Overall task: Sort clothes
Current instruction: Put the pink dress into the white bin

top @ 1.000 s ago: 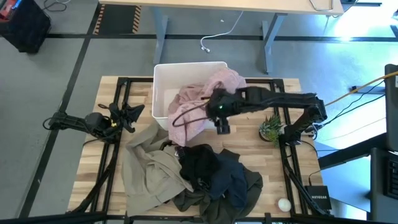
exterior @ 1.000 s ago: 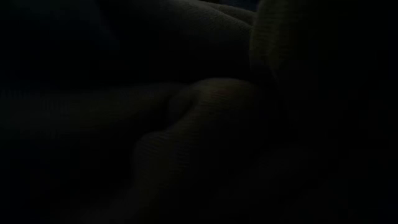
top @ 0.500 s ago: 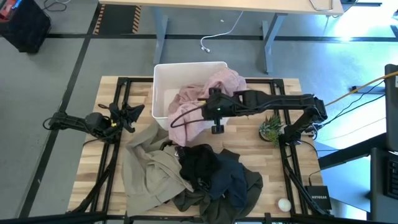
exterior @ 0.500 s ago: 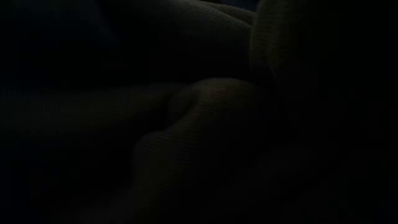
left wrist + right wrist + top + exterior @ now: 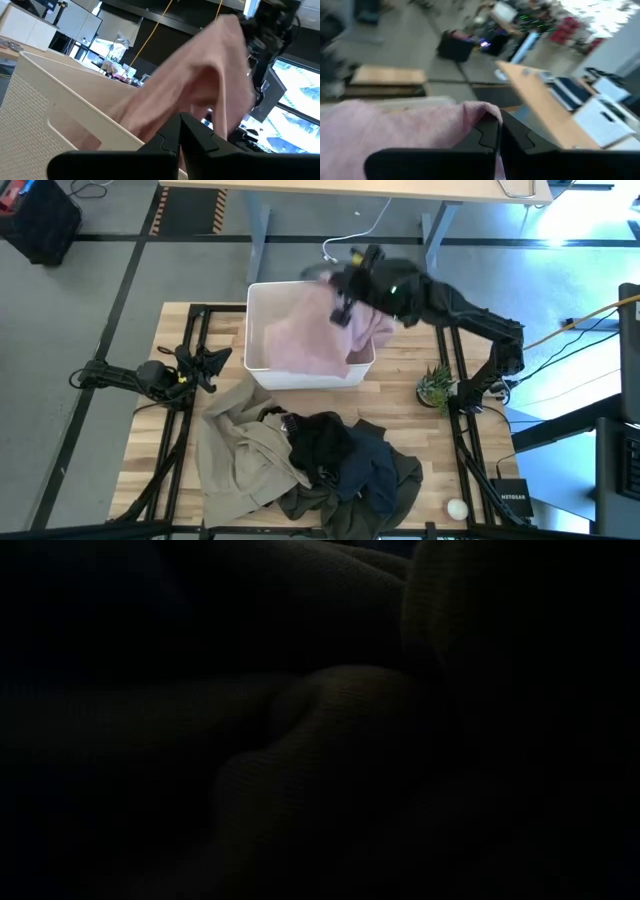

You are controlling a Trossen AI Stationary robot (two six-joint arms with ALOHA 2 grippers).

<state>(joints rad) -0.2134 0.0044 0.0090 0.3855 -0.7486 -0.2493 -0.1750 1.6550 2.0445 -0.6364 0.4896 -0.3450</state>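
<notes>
While the low view is totally blacked out by fabric, the high view shows a small potted plant (image 5: pixel 435 386) and a white ball (image 5: pixel 457 508) on the table (image 5: pixel 180 470). Right tool (image 5: pixel 345 298) is clenched on the pale pink garment (image 5: pixel 305 335), lifted over the white bin's (image 5: pixel 258 368) far rim. Beige-khaki garment (image 5: pixel 240 445), black one (image 5: pixel 320 442) and olive-green one (image 5: pixel 395 480) lie heaped nearer; left tool (image 5: pixel 218 360) sits shut beside the bin.

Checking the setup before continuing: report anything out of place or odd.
The low view is almost black: fabric seems to cover that camera. Otherwise, the right gripper, shut on the pink garment, holds it over the white bin, one edge draped over the rim.
</notes>
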